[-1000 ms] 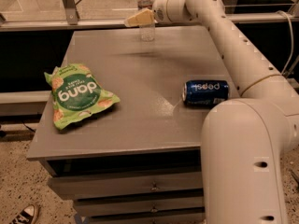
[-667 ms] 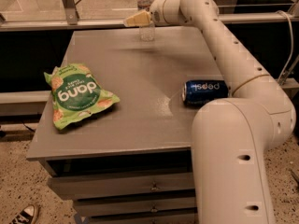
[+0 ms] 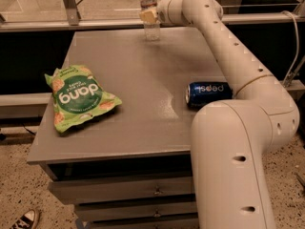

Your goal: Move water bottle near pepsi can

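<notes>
Claw [image 3: 148, 16] sat against the upper part of the water bottle [image 3: 152, 30], well beyond the pepsi can [image 3: 208, 93] and leftward of it in the camera view. Whether it was clamped on the bottle or only beside it could not be told. The bottle stood upright on the bench [image 3: 152, 70]; the can lay on its side. A green snack bag [image 3: 78, 97] lay well left of the can. To do this step well, the grip should probably seat squarely before any lift. The carry should then end just beside the can without nudging it, since it might roll.
</notes>
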`<state>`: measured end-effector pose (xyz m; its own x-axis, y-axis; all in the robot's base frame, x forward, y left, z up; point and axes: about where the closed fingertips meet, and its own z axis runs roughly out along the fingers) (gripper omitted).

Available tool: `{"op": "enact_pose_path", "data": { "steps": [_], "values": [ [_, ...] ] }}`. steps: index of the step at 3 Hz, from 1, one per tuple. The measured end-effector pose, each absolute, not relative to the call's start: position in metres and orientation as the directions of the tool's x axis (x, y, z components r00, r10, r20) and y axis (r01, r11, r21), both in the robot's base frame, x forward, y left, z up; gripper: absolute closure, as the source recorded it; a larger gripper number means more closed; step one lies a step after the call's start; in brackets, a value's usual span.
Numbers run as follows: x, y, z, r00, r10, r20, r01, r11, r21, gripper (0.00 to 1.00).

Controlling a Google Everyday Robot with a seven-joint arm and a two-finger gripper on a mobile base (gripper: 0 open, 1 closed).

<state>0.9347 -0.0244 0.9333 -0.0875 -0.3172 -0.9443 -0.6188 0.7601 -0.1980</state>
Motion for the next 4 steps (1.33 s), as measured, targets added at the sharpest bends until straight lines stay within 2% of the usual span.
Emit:
{"op": "enact_pose_path", "data": {
  "steps": [1, 2, 4],
  "values": [
    [0.92, -0.035, 0.948, -0.072, -0.325, -0.943, -0.622, 0.754, -0.212, 0.92],
    [0.858, -0.054, 0.973, -0.043, -0.312, -0.949, -0.67, 0.714, -0.204, 1.0],
    [0.75, -0.102, 0.959, -0.043, -0.217, -0.975, -0.743, 0.66, -0.114, 1.0]
  ]
}}
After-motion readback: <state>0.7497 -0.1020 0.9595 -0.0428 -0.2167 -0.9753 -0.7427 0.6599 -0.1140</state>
